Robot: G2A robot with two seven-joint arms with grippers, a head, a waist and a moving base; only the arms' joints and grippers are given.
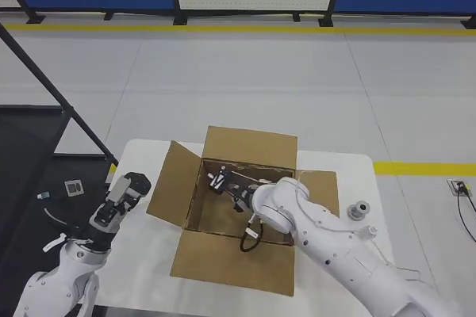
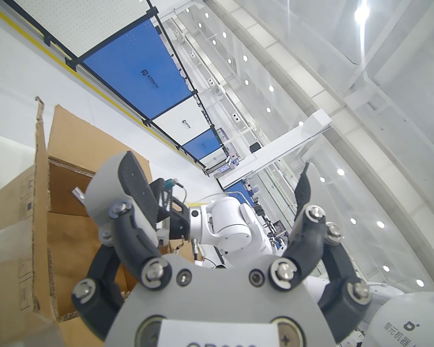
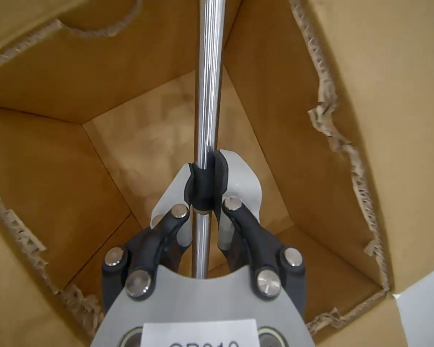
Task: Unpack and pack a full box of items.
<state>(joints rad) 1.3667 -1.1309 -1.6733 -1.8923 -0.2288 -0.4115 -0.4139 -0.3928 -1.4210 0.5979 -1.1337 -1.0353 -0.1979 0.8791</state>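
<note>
An open cardboard box (image 1: 230, 273) with all flaps spread stands in the middle of the white table (image 1: 147, 269). My right gripper (image 3: 206, 178) is inside the box (image 3: 76, 73), shut on a shiny metal rod (image 3: 210, 63) that points toward the box's far wall. In the top view that right gripper (image 1: 237, 196) is at the box's back part. My left gripper (image 2: 217, 178) is open with nothing between its fingers, tilted upward beside the box's left flap (image 2: 39, 196); in the top view the left gripper (image 1: 128, 186) hovers over the table left of the box.
A small round metal part (image 1: 358, 210) sits on the table right of the box. A black frame (image 1: 47, 87) and dark mat lie left of the table. The box's floor around the rod shows bare cardboard (image 3: 159, 128).
</note>
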